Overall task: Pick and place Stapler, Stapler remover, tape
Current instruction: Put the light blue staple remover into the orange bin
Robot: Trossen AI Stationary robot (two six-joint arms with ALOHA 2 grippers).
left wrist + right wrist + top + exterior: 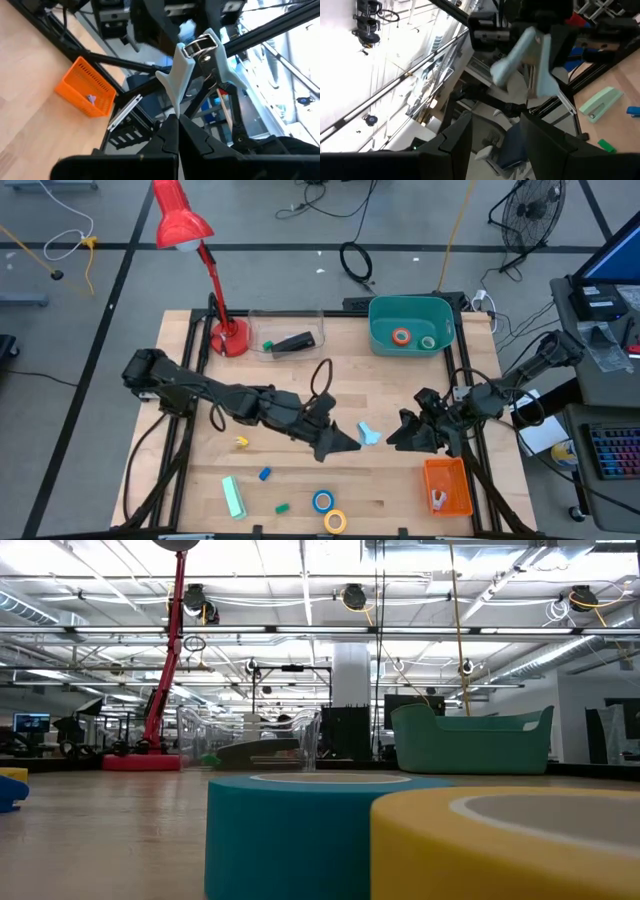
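Note:
A pale blue stapler remover (369, 433) hangs above the table's middle, with my left gripper (345, 442) shut on it. My right gripper (400, 438) stands open just to its right, facing it, with nothing between its fingers (457, 142). A light green stapler (233, 497) lies flat near the front left. A blue tape roll (322, 501) and a yellow one (335, 521) lie flat at the front edge. An orange roll (401, 336) and a green roll (428, 342) lie in the teal bin (378, 330). My left gripper pinches the lower end of one of the stapler remover's pale plastic wings (173, 106) between its two fingertips. The fingers come nearly level from the table's left. The remover stands out beyond the fingertips with its metal claws (197, 47) away from them, lifted clear of the table.
An orange basket (447, 485) holding a small pale thing sits at the front right. A red desk lamp (228, 337) and a clear tray (262, 330) holding a dark object stand at the back. Small blue, green and yellow bits lie at the front left.

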